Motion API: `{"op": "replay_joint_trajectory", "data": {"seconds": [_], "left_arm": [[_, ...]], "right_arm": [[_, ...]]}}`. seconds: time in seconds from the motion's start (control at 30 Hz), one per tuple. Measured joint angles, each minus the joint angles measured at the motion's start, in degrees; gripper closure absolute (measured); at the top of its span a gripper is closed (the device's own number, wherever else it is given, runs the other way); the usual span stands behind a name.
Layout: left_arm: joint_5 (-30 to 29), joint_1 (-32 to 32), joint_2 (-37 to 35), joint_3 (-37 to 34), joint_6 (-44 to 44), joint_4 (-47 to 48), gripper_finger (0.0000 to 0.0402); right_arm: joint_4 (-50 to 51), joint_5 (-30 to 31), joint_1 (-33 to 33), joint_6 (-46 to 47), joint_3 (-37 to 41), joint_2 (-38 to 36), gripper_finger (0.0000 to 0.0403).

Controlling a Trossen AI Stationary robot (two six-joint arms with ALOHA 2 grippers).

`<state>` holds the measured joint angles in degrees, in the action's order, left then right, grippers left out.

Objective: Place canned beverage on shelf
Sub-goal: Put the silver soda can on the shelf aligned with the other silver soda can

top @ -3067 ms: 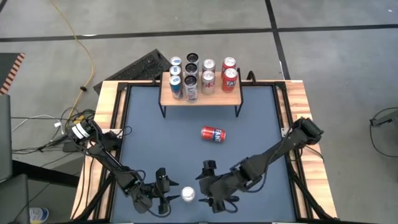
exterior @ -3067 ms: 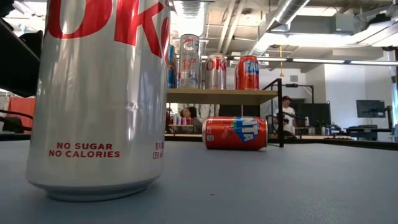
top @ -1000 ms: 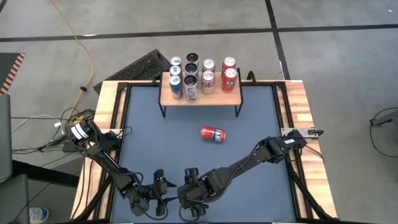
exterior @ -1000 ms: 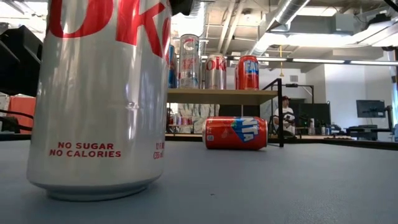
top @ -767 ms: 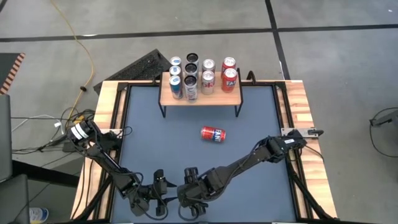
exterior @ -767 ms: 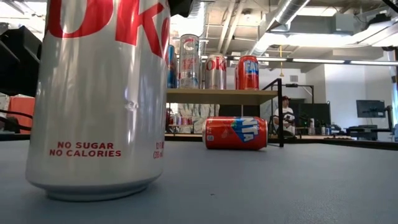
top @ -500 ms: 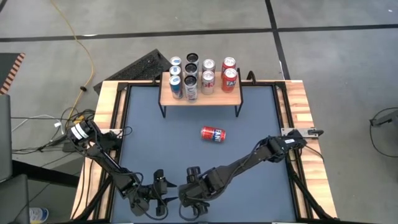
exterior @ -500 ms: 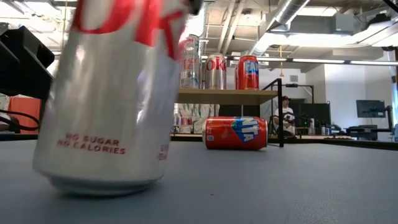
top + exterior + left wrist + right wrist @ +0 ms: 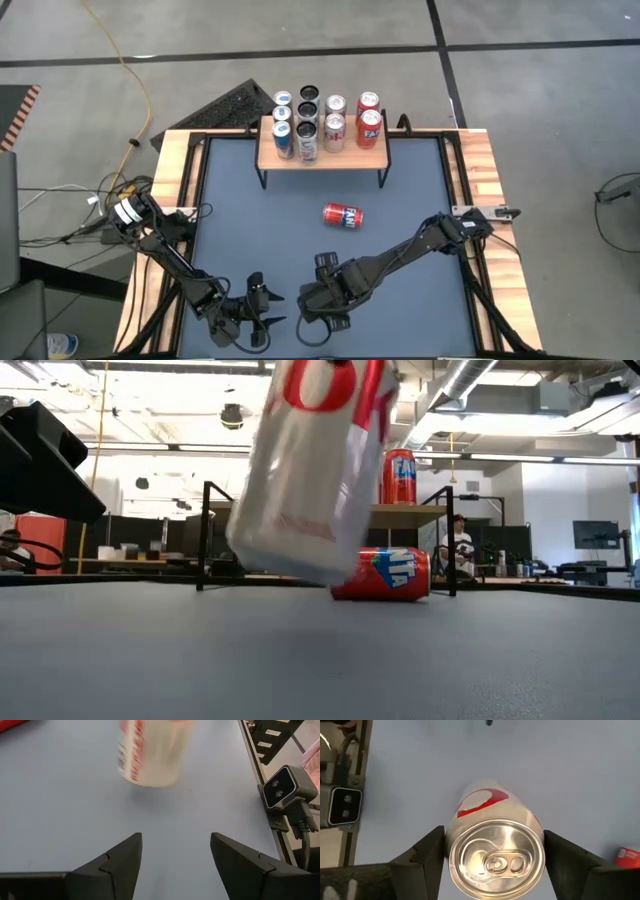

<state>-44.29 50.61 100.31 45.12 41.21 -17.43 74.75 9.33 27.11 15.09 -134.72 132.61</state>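
Note:
A silver diet cola can point(image 9: 312, 470) is off the table and tilted in my right gripper point(image 9: 322, 300), near the table's near edge. It also shows in the left wrist view point(image 9: 152, 750). My left gripper point(image 9: 262, 312) is open and empty just left of it, low over the table point(image 9: 175, 855). A red can point(image 9: 342, 215) lies on its side mid-table. The shelf point(image 9: 350, 158), with a light wooden top on black legs, stands at the far edge and carries several upright cans. My right gripper pinches the silver can's opposite side walls just below its top rim point(image 9: 451, 854) between the two fingers point(image 9: 420, 857). The fingers come from above, pointing down. The can hangs below them, lifted clear of the table and tilted.
Bare grey table lies between the lifted can and the shelf, broken only by the red can point(image 9: 385, 575). The shelf's right end point(image 9: 380, 150) has bare wood. A small camera point(image 9: 290, 790) sits at the table's near edge. Wooden rails point(image 9: 170, 170) border the table.
My right gripper, over the standing silver can a second ago, has risen and gone a little toward the table's right and far edge with it. The can first tipped on its base, then came clear of the table and now hangs tilted.

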Motion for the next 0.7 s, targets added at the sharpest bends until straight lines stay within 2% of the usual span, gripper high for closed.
{"op": "replay_joint_trajectory", "data": {"seconds": [0.2,0.37,0.7], "left_arm": [[0.0,0.0,0.0,0.0,-0.1,0.0,0.0177],[-0.3,0.0,0.0,0.0,-0.1,0.0,0.0177],[-1.4,0.0,0.0,0.0,-0.2,0.0,0.0177]], "right_arm": [[7.5,0.7,-1.5,-1.5,0.0,-2.7,0.0133],[14.4,1.4,-4.9,-1.7,-0.1,-8.4,0.0133],[15.3,3.2,-16.3,-7.2,-0.1,-17.5,0.0134]]}}
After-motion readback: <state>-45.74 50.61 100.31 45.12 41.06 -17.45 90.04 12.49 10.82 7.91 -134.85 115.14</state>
